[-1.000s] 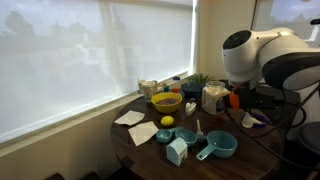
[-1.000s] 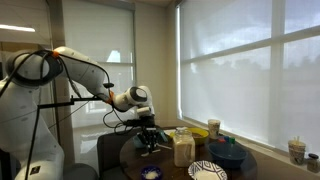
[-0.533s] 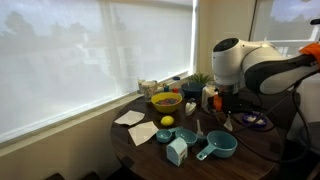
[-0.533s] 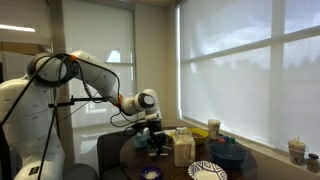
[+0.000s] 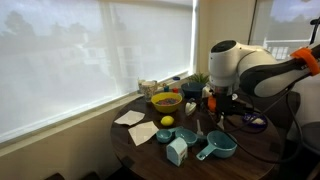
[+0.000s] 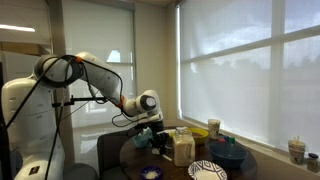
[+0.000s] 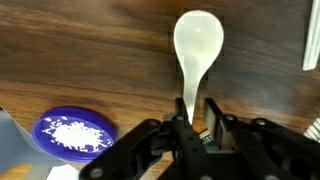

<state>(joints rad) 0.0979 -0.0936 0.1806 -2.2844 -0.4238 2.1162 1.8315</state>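
My tool (image 7: 196, 118) hangs low over the dark brown wooden tabletop (image 7: 90, 50). In the wrist view the thin handle of a white plastic spoon (image 7: 197, 55) runs straight in between its two black fingers (image 7: 178, 128). The spoon lies flat on the wood, its oval bowl pointing away from me and the end of its handle tucked in between the fingers. They stand close on either side of the handle, but I cannot tell whether they are pinching it or only flanking it. Near my tool, at the lower left of that view, sits a round purple-blue plate (image 7: 42, 130) with a patch of white grains in its middle; it lies apart from the spoon. At the right edge of that view a flat white thing (image 7: 312, 40) pokes in, cropped too much for me to name. In an exterior view my white arm (image 5: 245, 65) bends down over the far part of the round tabletop, among a crowd of kitchen things. Nearer the window stands a yellow bowl (image 5: 166, 101) with a yellow lemon (image 5: 167, 121) just in front of it and white paper napkins (image 5: 130, 118) beside them. A teal measuring cup with a handle (image 5: 218, 147) and a small pale blue carton (image 5: 177, 151) stand toward the near edge. In an exterior view from the opposite side, a clear jar with pale contents (image 6: 183, 148) stands just beside my tool, with a black-and-white patterned plate (image 6: 207, 171) and a dark blue bowl (image 6: 228, 152) farther along the tabletop.
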